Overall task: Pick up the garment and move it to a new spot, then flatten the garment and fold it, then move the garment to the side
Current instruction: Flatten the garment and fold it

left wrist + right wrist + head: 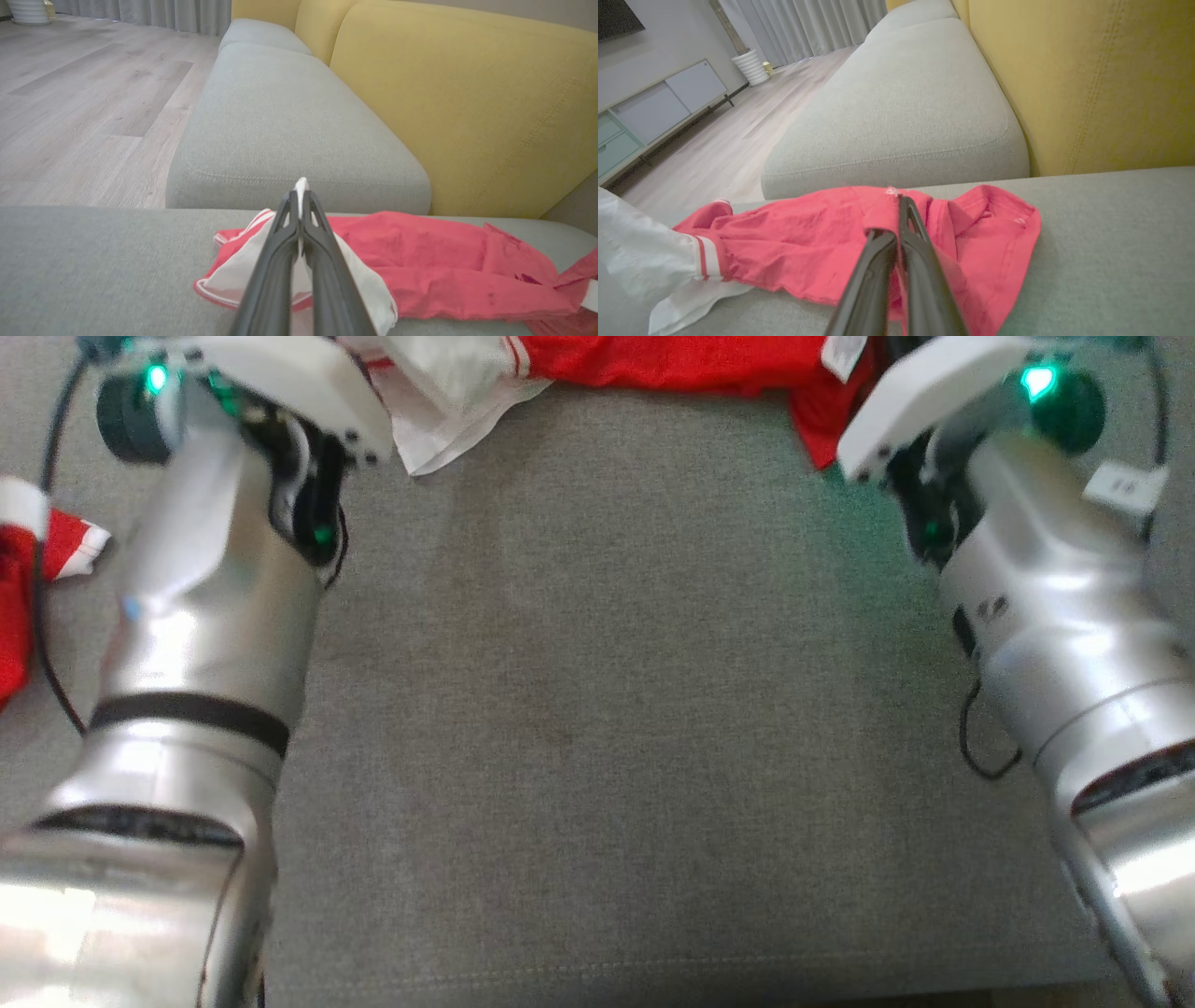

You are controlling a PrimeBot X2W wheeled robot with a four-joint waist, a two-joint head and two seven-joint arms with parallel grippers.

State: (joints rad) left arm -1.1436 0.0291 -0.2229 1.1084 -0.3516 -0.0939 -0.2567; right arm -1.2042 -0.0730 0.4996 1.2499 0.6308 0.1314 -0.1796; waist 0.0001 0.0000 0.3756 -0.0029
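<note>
Grey woven fabric of the seat cushion [607,728] spreads across the middle of the head view. The garment [672,359], red with a white part, lies bunched along the top edge from 11 to 1 o'clock. The silver left forearm [196,616] rises from 7 toward 11 o'clock and the right forearm [1055,588] from 4 toward 1 o'clock, each wrist reaching up to the cloth. A separate patch of red cloth with a white band [56,537] sits at 9 o'clock; whether it belongs to the same piece cannot be told.

In the left wrist view, the left gripper [299,200] has its two dark fingers pressed together, with a white edge of the garment pinched between the tips. White fabric with red trim hangs around the fingers at 6 o'clock, and the red part trails off toward 4 o'clock over the grey seat. A yellow backrest [467,102] stands at 2 o'clock and a wooden floor [70,93] lies at 10 o'clock.

In the right wrist view, the right gripper [896,207] is clamped on a red fold of the garment at the centre. The red cloth spreads from 8 to 4 o'clock, and its white sleeve [640,252] lies at 8 o'clock. A low cabinet [654,112] stands at 9 o'clock, with grey curtains [808,23] at 11 o'clock.
</note>
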